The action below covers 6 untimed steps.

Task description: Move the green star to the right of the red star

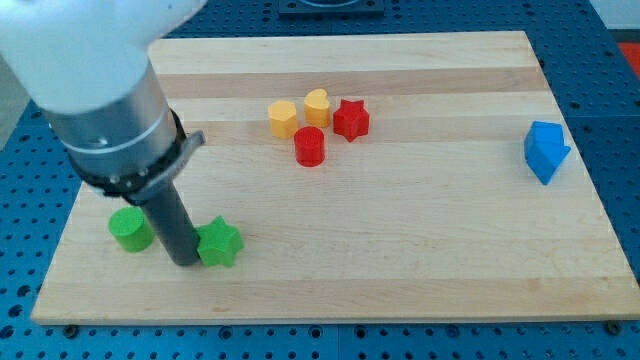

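worktop (400, 270): pale wood board, sits on a blue perforated base
green cylinder (129, 229): down at the view's lower left
yellow blocks: two of them, one (283, 118) touching the other (317, 105), upper middle, exact shapes kinda hard to call
red cylinder (310, 146): tucked just below the yellow pair
blue blocks (545, 151): a cube and a triangle, touching, off by themselves by the view's right edge
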Each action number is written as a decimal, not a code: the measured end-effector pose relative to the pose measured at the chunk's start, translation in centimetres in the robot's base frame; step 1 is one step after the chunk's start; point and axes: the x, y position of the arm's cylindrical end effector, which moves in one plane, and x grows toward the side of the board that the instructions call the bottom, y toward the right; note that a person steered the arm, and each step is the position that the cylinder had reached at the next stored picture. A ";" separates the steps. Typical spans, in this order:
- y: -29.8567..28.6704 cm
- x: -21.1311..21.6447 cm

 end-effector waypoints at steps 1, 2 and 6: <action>1.7 -0.2; 4.2 -4.0; 11.0 -7.3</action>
